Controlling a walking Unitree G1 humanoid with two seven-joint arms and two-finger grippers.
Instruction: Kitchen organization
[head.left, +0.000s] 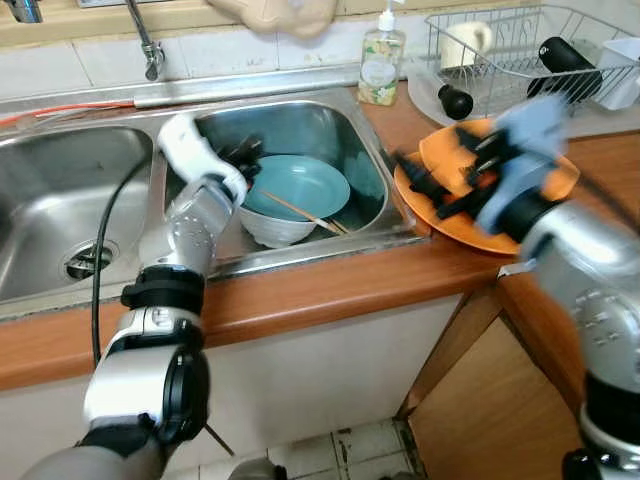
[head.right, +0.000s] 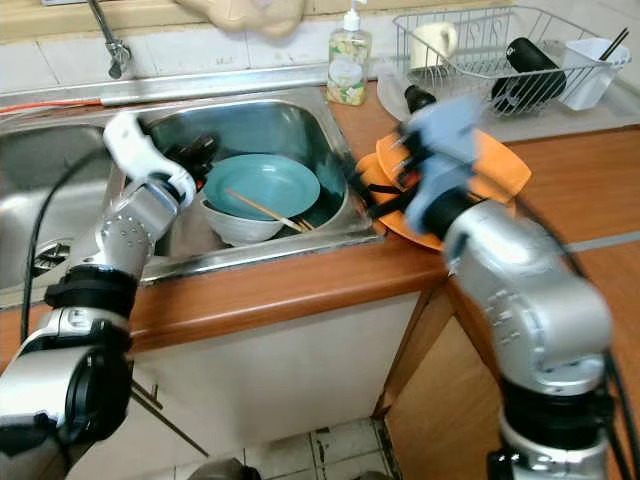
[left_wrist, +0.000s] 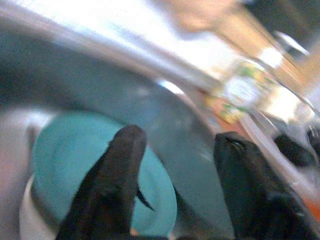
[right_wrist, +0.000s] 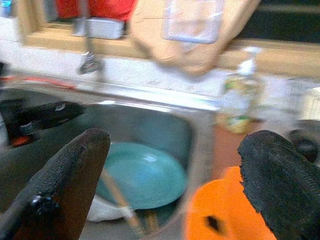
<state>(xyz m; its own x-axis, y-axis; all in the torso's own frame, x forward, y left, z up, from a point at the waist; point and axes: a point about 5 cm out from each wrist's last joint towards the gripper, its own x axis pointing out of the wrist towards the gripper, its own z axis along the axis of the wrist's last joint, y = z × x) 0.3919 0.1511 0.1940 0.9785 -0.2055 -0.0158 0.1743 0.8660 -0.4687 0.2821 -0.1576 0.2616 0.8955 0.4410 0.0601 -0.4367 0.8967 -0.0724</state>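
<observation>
A teal plate (head.left: 297, 185) rests on a white bowl (head.left: 270, 228) in the right basin of the steel sink (head.left: 365, 135), with chopsticks (head.left: 300, 212) lying across it. My left gripper (head.left: 245, 155) reaches into that basin at the plate's left rim; in the left wrist view the left gripper (left_wrist: 179, 135) is open and empty above the teal plate (left_wrist: 65, 150). Orange plates (head.left: 470, 225) are stacked on the counter right of the sink. My right gripper (head.left: 425, 185), blurred, hovers over their left edge. In the right wrist view the right gripper (right_wrist: 175, 142) is open, holding nothing.
A soap bottle (head.left: 381, 62) stands behind the sink. A wire dish rack (head.left: 520, 50) at the back right holds a cup (head.left: 465, 42) and a black bottle (head.left: 565, 60). The faucet (head.left: 150, 45) hangs over the left basin (head.left: 60, 210). The wooden counter edge (head.left: 330, 290) runs below.
</observation>
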